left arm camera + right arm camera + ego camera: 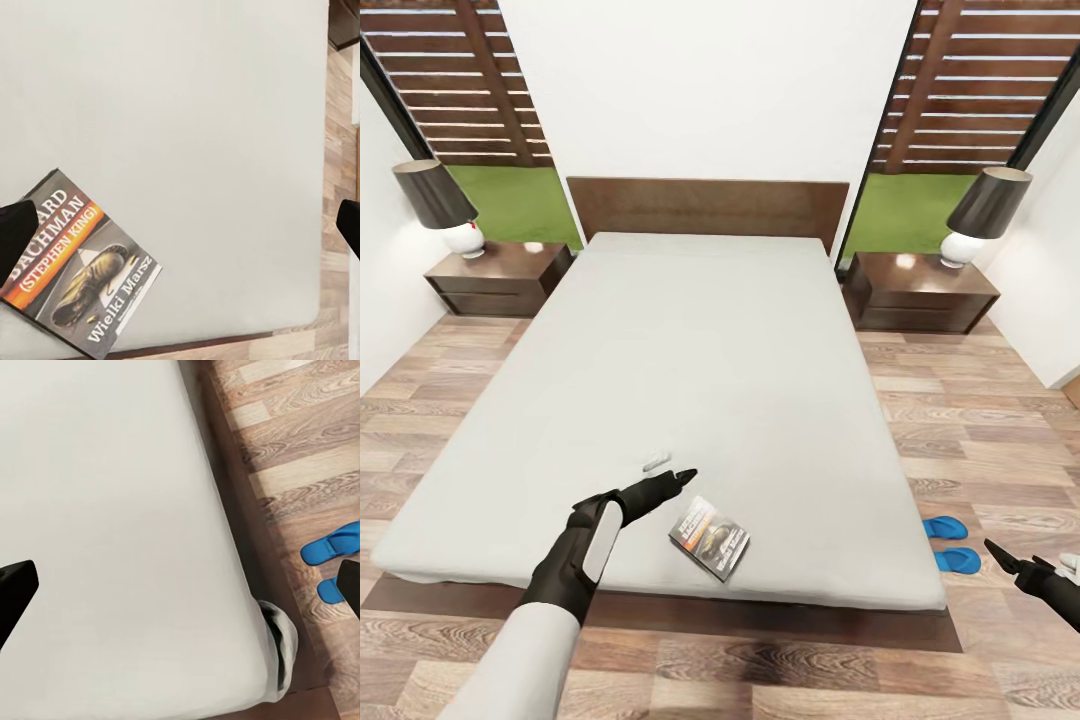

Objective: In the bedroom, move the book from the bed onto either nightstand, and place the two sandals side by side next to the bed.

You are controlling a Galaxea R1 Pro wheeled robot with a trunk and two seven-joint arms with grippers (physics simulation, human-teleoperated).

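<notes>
The book [709, 537], dark with an orange band, lies flat on the pale grey bed [710, 350] near its foot edge. My left gripper [672, 470] hovers open just left of and beyond it. In the left wrist view the book [79, 277] sits by one black finger [15, 236], with bare mattress [187, 112] between the spread fingers. Two blue sandals [943, 527] [957, 559] rest on the floor beside the bed's right foot corner. My right gripper [1005, 558] hangs open just right of them. The right wrist view shows the sandals [334, 544] past the mattress edge.
Two dark nightstands [500, 275] [920, 285] flank the headboard, each carrying a lamp [445, 205] [980, 215]. Wood-plank floor [980, 420] runs along both sides of the bed. White walls close in at far left and right. The dark platform frame [760, 620] juts out at the foot.
</notes>
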